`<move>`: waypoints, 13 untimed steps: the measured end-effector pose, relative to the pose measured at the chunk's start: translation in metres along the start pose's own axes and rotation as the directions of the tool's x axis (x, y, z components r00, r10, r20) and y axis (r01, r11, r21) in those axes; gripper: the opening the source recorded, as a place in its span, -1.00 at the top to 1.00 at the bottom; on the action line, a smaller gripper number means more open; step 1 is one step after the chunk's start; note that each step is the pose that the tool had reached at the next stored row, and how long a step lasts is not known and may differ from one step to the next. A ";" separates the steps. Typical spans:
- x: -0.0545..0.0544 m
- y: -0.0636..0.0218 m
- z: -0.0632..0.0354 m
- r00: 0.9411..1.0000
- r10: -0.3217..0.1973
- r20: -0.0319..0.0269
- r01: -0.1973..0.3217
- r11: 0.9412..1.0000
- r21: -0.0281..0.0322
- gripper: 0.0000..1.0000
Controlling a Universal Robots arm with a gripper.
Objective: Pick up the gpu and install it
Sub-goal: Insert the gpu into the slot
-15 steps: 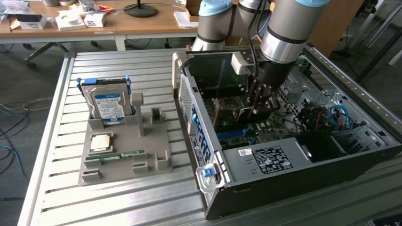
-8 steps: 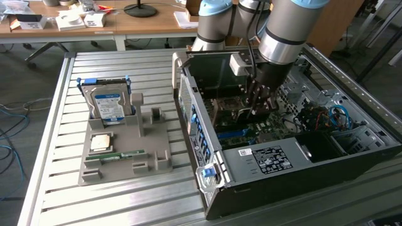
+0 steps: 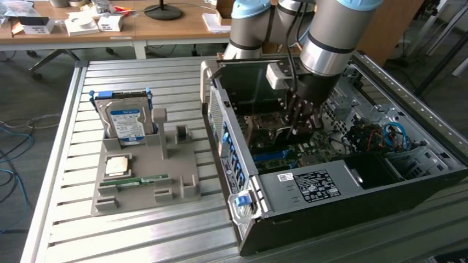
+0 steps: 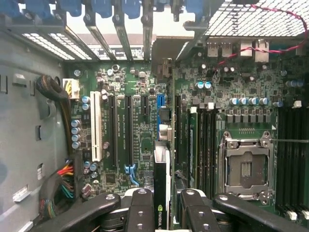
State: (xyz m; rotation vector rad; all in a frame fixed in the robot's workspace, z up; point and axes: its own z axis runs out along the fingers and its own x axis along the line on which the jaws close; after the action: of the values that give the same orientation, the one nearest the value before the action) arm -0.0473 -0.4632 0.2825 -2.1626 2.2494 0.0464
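Observation:
The gpu (image 4: 162, 159) is seen edge-on as a thin dark card with a green logo near my fingers (image 4: 141, 208). My gripper (image 4: 163, 215) is shut on it. The card stands over the green motherboard (image 4: 140, 150), between the long black slots (image 4: 120, 133) and the memory slots (image 4: 205, 140), and its far end reaches the rear bracket openings (image 4: 161, 53). In the exterior view my gripper (image 3: 298, 121) reaches down into the open computer case (image 3: 314, 189), where the fingers mostly hide the card.
A grey holder (image 3: 146, 175) left of the case carries a silver hard drive (image 3: 126, 123), a small green memory stick (image 3: 135, 181) and a processor chip (image 3: 118, 165). Inside the case are a CPU socket (image 4: 246, 166) and cable bundles (image 4: 60, 181). The case walls close in the gripper.

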 end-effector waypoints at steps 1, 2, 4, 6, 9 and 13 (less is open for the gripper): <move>0.000 0.0016 0.0001 1.000 0.000 0.000 0.000 1.000 0.000 0.48; 0.000 0.0028 0.0003 1.000 0.000 0.000 0.000 1.000 0.000 0.48; 0.000 0.0043 0.0005 1.000 0.000 0.000 0.000 1.000 0.000 0.48; 0.001 0.0044 0.0006 1.000 0.000 0.000 0.000 1.000 0.000 0.48; 0.002 0.0049 0.0007 1.000 0.000 0.000 0.000 1.000 0.000 0.48; 0.004 0.0057 0.0007 1.000 0.000 0.000 0.000 1.000 0.000 0.48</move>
State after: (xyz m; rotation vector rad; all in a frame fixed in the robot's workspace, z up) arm -0.0531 -0.4666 0.2817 -2.1627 2.2494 0.0464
